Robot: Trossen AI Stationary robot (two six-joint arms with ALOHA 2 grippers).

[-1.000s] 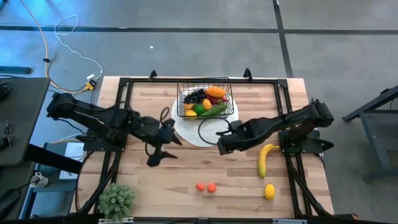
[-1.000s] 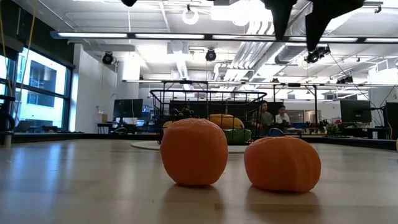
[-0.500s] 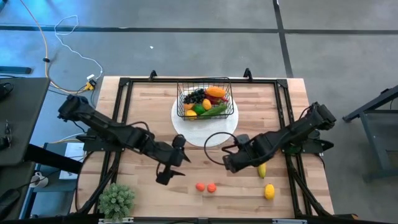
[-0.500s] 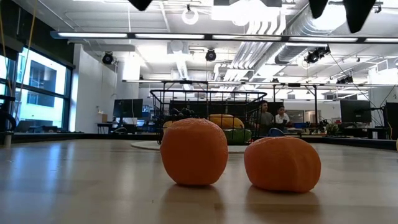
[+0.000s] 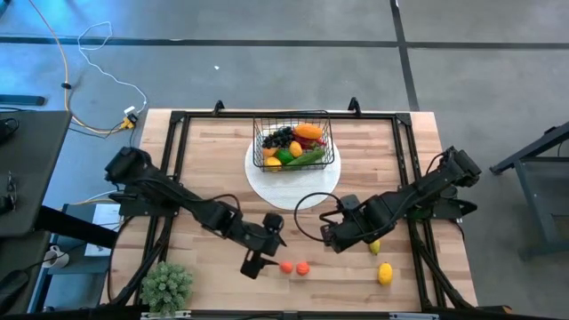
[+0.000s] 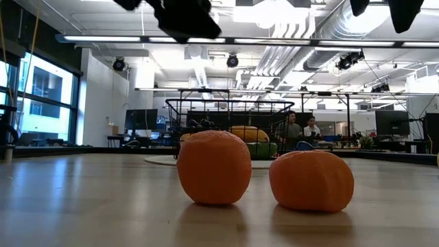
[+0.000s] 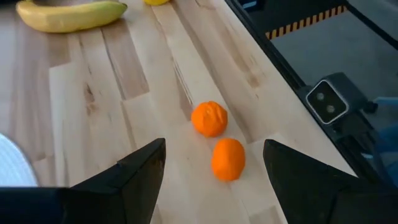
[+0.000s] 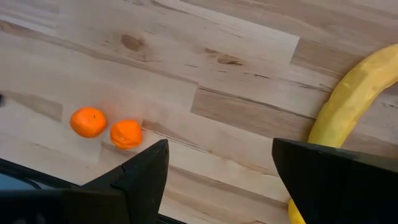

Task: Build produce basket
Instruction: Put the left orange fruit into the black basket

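The black wire basket (image 5: 293,142) stands on a round white plate (image 5: 267,182) at the far middle and holds grapes, an orange piece, a cucumber and other produce. Two small orange fruits (image 5: 286,266) (image 5: 303,268) lie near the near edge, side by side (image 6: 214,167) (image 6: 312,180). A banana (image 5: 375,244) and a lemon (image 5: 385,273) lie to their right. My left gripper (image 5: 262,253) hovers open just left of and above the oranges (image 7: 209,118) (image 7: 228,159). My right gripper (image 5: 331,236) hovers open beside the banana (image 8: 348,93).
A spiky green potted plant (image 5: 167,286) stands at the near left corner. The black frame rails (image 5: 178,160) run along the table's left, right and far sides. Bare wood lies between the plate and the oranges. People sit in the room far behind the basket (image 6: 302,129).
My left gripper has swung from the table's left middle toward the near edge and rightward, ending beside the two oranges. My right gripper has moved from the plate's near rim toward the near edge, now partly over the banana. The produce has stayed in place.
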